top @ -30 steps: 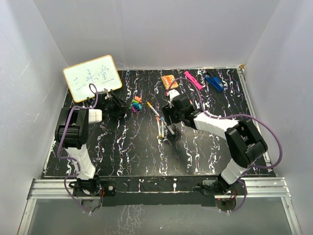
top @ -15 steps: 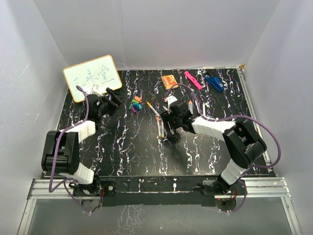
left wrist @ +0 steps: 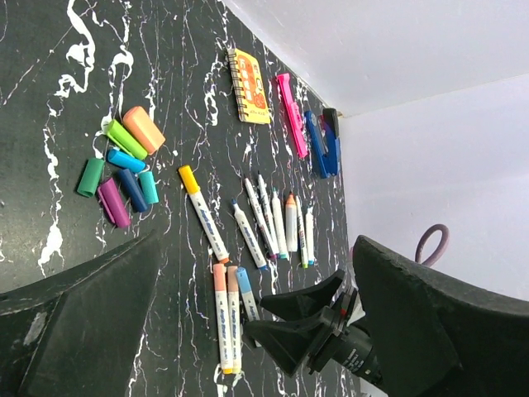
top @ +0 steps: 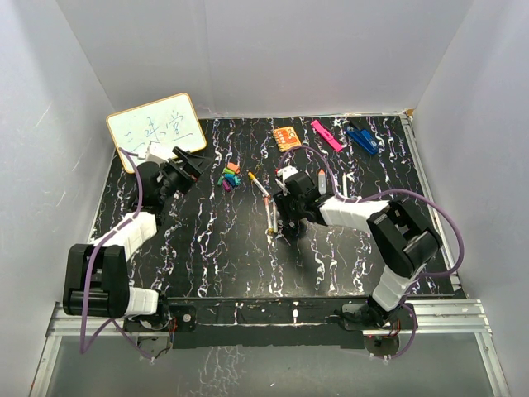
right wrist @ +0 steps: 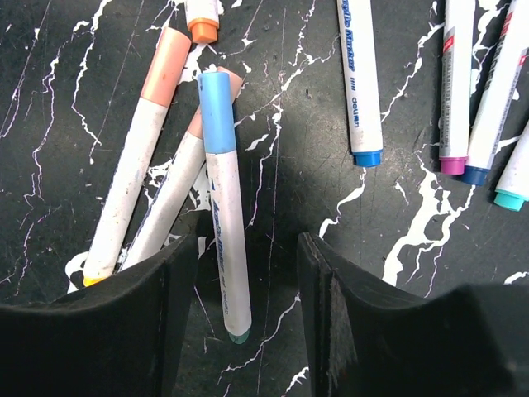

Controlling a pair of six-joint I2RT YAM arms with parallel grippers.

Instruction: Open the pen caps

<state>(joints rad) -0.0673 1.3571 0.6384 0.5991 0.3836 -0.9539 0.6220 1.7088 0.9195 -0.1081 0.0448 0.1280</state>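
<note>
Pen caps (left wrist: 124, 169): the loose ones are lying in a tight heap on the black marbled table (top: 207, 248), far-left of centre. Green, salmon, blue, teal, purple and navy are showing, each touching or just beside a neighbour.

Left gripper (left wrist: 256, 244) is hovering near that heap with its jaws spread wide, gripping nothing.

Pens (left wrist: 273, 219) are lying to the right of the heap. A yellow-capped pen (left wrist: 202, 219) is sitting alone, then a row of thin ones side by side, then three more down by the right arm.

Right gripper (right wrist: 248, 241) is sitting low over those three, jaws partway apart and straddling the blue-capped pen (right wrist: 233, 273). The barrel is lying close against one finger (right wrist: 178, 289) with a clear gap to the other, so it isn't clamped. The blue cap (right wrist: 217, 112) is sitting on that pen. Two peach-capped pens (right wrist: 140, 157) are lying just beside it, touching each other.

Orange notebook (top: 286, 137), pink item (top: 326, 135) and blue stapler (top: 361, 138) are lying along the far edge. Whiteboard (top: 155, 130) is leaning in the far-left corner.
</note>
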